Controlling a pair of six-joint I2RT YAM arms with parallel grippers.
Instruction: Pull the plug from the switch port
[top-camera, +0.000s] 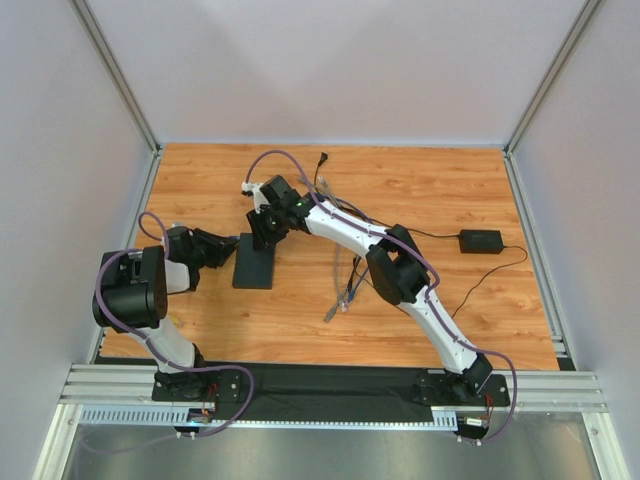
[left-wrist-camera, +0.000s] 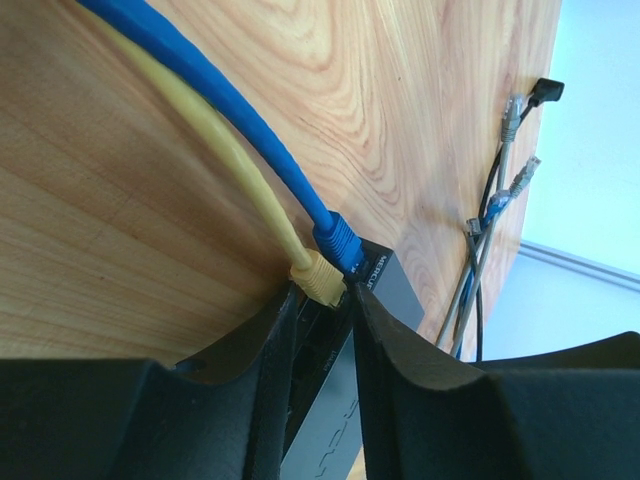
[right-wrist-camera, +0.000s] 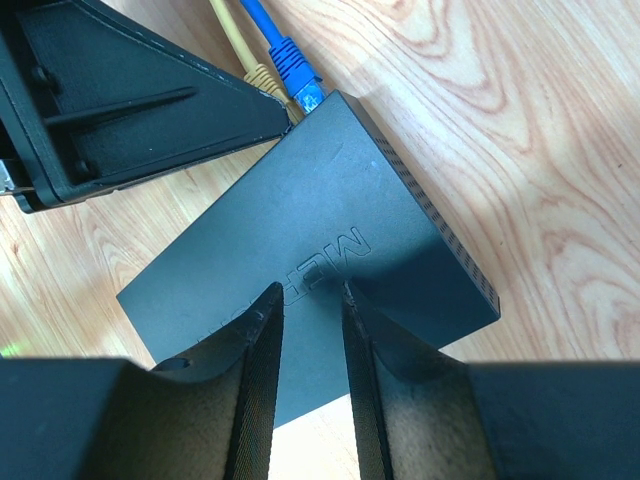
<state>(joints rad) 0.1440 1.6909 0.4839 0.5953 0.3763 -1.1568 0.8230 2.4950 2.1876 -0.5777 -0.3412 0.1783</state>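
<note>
Wooden table (top-camera: 450, 190), flat matte black box (right-wrist-camera: 300, 210) at 9 o'clock from middle, yellow plug (left-wrist-camera: 318, 278) beside blue plug (left-wrist-camera: 340, 245) in its thin edge, left gripper (left-wrist-camera: 322, 300) closing on yellow plug, right gripper (right-wrist-camera: 308, 292) jaws a little apart over box.

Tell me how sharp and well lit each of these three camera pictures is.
Top external: even, soft light, faint shadows, frame posts leaning outward. Left wrist: the yellow plug and blue plug are sharp, the left fingers dark and soft, the right background washed out. Right wrist: a pale sheen on the switch, its lettering readable, the right fingers soft.
</note>
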